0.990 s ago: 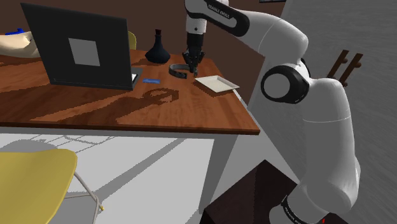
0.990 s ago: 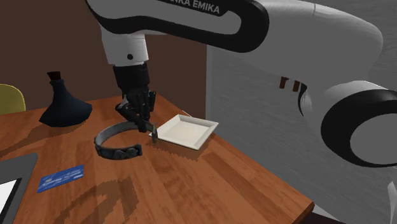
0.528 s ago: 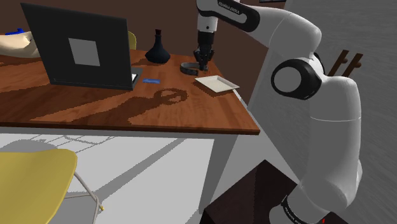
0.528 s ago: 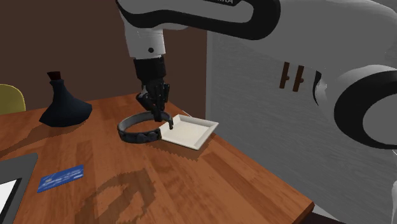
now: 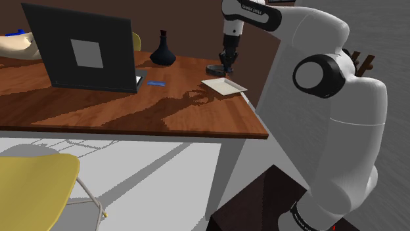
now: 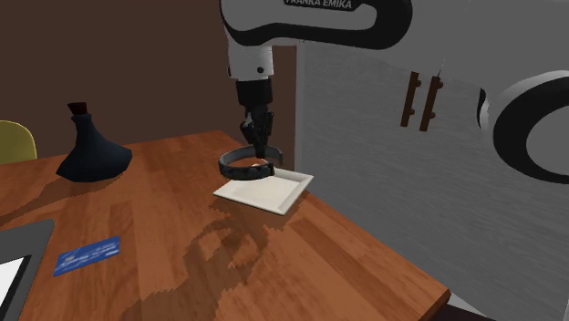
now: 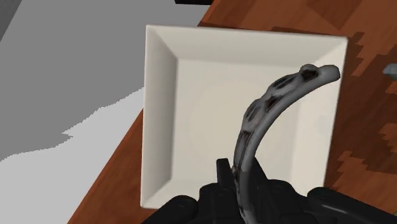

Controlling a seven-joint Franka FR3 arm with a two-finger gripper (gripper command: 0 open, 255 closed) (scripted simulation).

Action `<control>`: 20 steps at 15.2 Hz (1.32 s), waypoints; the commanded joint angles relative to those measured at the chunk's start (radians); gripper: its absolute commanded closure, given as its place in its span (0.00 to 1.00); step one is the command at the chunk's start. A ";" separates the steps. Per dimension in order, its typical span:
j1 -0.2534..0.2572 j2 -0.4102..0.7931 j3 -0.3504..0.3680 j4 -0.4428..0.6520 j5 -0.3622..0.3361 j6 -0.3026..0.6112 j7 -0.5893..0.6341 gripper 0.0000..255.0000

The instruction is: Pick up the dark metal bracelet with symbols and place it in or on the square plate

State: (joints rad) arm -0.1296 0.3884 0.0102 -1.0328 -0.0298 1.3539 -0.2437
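Note:
A dark open-ended bracelet [image 6: 244,164] with raised marks hangs in the air, clasped at one side by my black gripper [image 6: 262,153], which is shut on it. It hovers just above the white square plate [image 6: 264,190] near the wooden table's corner. In the wrist view the bracelet [image 7: 267,111] curves away from my fingers over the plate's [image 7: 184,108] flat middle. In the shoulder view the gripper [image 5: 227,65] holds the bracelet [image 5: 216,69] over the far side of the plate [image 5: 225,86].
A dark vase [image 6: 92,151] stands at the back of the table [image 6: 164,264]. A blue card [image 6: 87,254] lies nearer the front, beside a laptop [image 5: 85,49]. A yellow chair [image 5: 39,180] sits below the table. The table edge runs close beside the plate.
My gripper has carried the bracelet up off the table and across toward the plate, from beside it to above it. The grip stays shut.

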 commanded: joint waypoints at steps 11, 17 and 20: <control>-0.065 -0.065 -0.026 -0.212 0.004 0.149 -0.086 1.00; -0.065 -0.085 -0.026 -0.309 0.004 0.227 -0.084 1.00; -0.065 -0.085 -0.026 -0.309 0.004 0.226 -0.084 1.00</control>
State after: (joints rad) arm -0.1945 0.3040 -0.0161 -1.3388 -0.0265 1.5787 -0.3278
